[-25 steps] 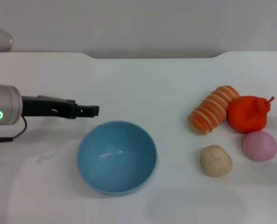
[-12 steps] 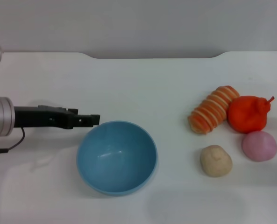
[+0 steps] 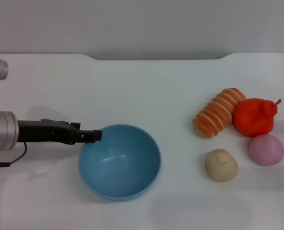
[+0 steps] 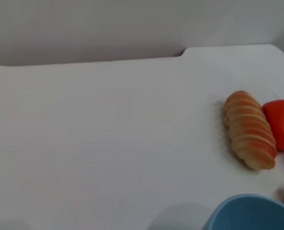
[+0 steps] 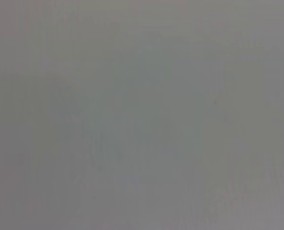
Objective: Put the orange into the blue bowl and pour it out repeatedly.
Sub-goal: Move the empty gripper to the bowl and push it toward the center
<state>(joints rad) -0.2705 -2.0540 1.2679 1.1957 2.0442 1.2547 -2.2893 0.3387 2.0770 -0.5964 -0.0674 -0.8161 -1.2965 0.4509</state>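
**Left gripper at the bowl rim, orange not yet loaded**

The left gripper [image 3: 95, 135] is held level at the near-left rim of the blue bowl [image 3: 119, 161]; its fingers are parted. The bowl, seen empty, stands toward the table's [image 3: 146, 86] front edge. The orange [image 3: 253, 116] lies near the right edge, touching the striped oblong [image 3: 218, 112], just behind the pink ball [image 3: 266, 149]. It is judged light, soft and lumpy; a grasp across its broad middle is advised. The right gripper is not seen.
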